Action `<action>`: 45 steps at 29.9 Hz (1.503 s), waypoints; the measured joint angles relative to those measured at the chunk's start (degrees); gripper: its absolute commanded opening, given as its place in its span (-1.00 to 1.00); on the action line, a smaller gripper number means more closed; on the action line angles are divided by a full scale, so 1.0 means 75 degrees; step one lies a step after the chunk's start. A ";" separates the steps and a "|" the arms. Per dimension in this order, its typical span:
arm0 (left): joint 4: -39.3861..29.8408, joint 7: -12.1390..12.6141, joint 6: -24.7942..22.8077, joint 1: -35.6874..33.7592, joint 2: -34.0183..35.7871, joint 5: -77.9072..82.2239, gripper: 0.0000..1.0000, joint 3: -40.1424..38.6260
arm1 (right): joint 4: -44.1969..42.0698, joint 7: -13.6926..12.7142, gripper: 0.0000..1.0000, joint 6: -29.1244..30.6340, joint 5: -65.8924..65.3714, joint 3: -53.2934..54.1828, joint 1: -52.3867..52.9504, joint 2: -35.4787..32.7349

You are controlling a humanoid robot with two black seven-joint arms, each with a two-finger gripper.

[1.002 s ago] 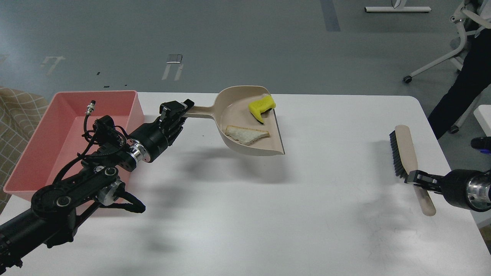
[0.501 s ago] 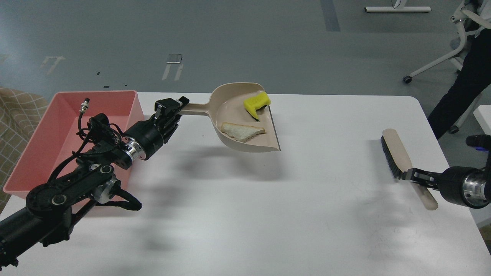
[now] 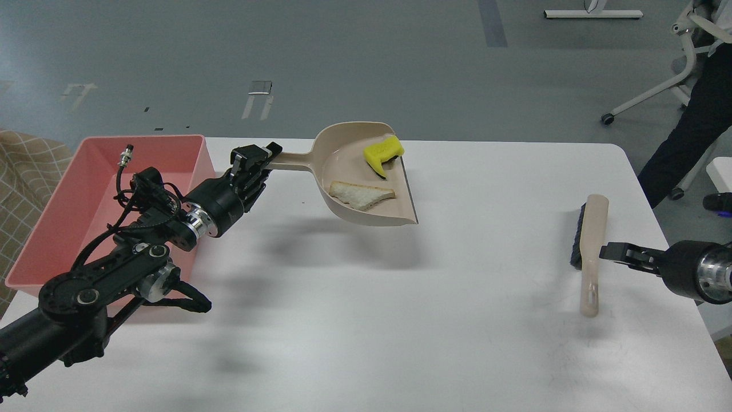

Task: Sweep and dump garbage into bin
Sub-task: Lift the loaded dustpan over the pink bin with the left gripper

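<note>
yellow banana peel.

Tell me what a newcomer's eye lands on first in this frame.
The beige dustpan held above the white table by the left gripper, carrying a yellow banana peel and a bread slice. Next, the empty pink bin at far left, then the brush beside the right gripper.
</note>
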 measured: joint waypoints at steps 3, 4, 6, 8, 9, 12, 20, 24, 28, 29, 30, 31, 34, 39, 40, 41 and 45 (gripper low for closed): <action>-0.0002 0.0000 0.0010 -0.0003 0.0000 -0.0036 -0.93 -0.0009 | -0.0055 0.0008 0.93 0.0000 0.0022 0.0440 0.0183 -0.0023; -0.0002 0.0000 0.0012 -0.0004 0.0005 -0.0086 -0.93 -0.0009 | -0.0070 0.0009 0.93 0.0000 0.0026 0.0641 0.0211 -0.0012; -0.0002 0.0000 0.0014 -0.0021 0.0020 -0.0183 -0.93 -0.0011 | -0.0105 0.0009 0.94 0.0000 0.0031 0.1118 0.0241 0.0029; -0.0002 0.0000 0.0015 -0.0031 0.0029 -0.0273 -0.93 -0.0022 | -0.0178 0.0009 0.97 0.0000 0.0035 0.1596 0.0245 0.0134; -0.0002 0.0000 0.0015 -0.0034 0.0031 -0.0296 -0.93 -0.0040 | -0.0230 0.0009 0.98 -0.0001 0.0039 0.1856 0.0262 0.0250; -0.0002 0.0017 -0.0001 -0.0065 0.0039 -0.0323 -0.93 -0.0165 | -0.0388 -0.0001 0.98 -0.0001 0.0164 0.2671 0.0305 0.0907; -0.0015 -0.0005 -0.0035 -0.0152 0.0172 -0.0360 -0.93 -0.0317 | -0.1224 -0.0004 0.98 -0.0001 0.1145 0.4984 0.0526 0.3648; -0.0116 -0.0035 -0.0054 -0.0147 0.0205 -0.0550 -0.93 -0.0574 | -0.1440 0.0024 0.96 -0.0001 0.1690 0.5403 0.0575 0.4649; -0.0184 -0.0035 -0.0154 -0.0138 0.0250 -0.0637 -0.93 -0.0671 | -0.2034 0.0210 0.94 -0.0002 0.2070 0.5734 0.0659 0.5537; -0.0249 -0.0035 -0.0166 -0.0124 0.0298 -0.0640 -0.93 -0.0688 | -0.2218 0.0356 0.94 -0.0002 0.2096 0.5833 0.0702 0.5795; -0.0359 -0.0035 -0.0167 -0.0093 0.0376 -0.0641 -0.93 -0.0706 | -0.2357 0.0535 0.93 -0.0002 0.2110 0.5898 0.0733 0.5978; -0.0478 -0.0034 -0.0167 -0.0065 0.0458 -0.0646 -0.93 -0.0727 | -0.2479 0.0758 0.93 -0.0002 0.2120 0.5951 0.0758 0.6121; -0.0822 -0.0005 -0.0167 0.0004 0.0690 -0.0653 -0.93 -0.0813 | -0.2712 0.1536 0.93 -0.0001 0.2126 0.6001 0.0776 0.6281; -0.1165 0.0042 -0.0211 0.0062 0.1192 -0.0694 -0.93 -0.0996 | -0.3384 0.2761 0.93 -0.0002 0.2127 0.6008 0.0803 0.6386; -0.1178 0.0045 -0.0244 0.0064 0.1270 -0.0741 -0.93 -0.1010 | -0.3524 0.2888 0.93 -0.0002 0.2127 0.6008 0.0817 0.6419; -0.1182 0.0045 -0.0283 0.0065 0.1354 -0.0806 -0.93 -0.1017 | -0.3695 0.3021 0.94 -0.0002 0.2129 0.6009 0.0828 0.6471; -0.1184 0.0044 -0.0422 0.0075 0.1724 -0.1144 -0.93 -0.1024 | -0.4228 0.3459 0.94 -0.0001 0.2135 0.6012 0.0841 0.6660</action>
